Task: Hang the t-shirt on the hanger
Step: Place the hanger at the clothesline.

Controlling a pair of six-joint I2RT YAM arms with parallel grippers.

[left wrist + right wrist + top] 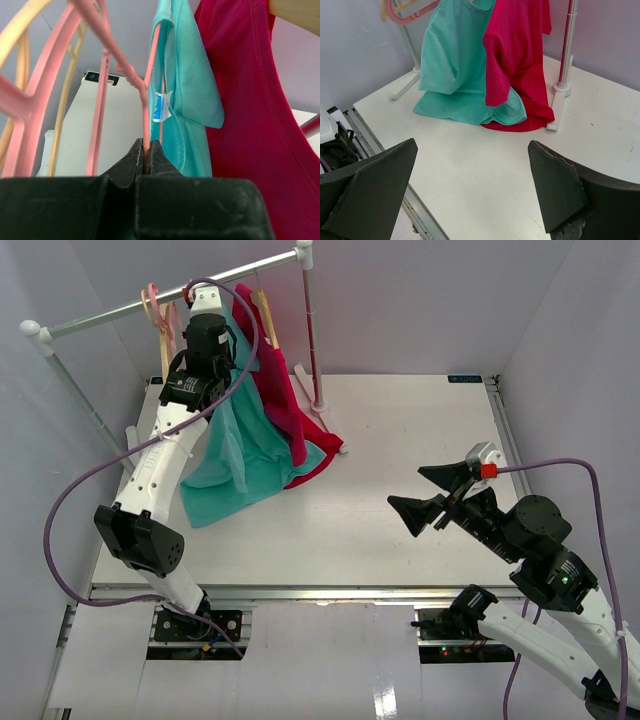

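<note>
Left jaws pinch the hanger, right jaws gape empty over the white table.

Overhead view looks down from behind; left wrist sits against the t-shirt, right wrist faces it across the table.

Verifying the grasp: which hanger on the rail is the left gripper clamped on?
The pink hanger inside the teal t-shirt; the left gripper pinches its thin bar, cream hangers untouched.
</note>
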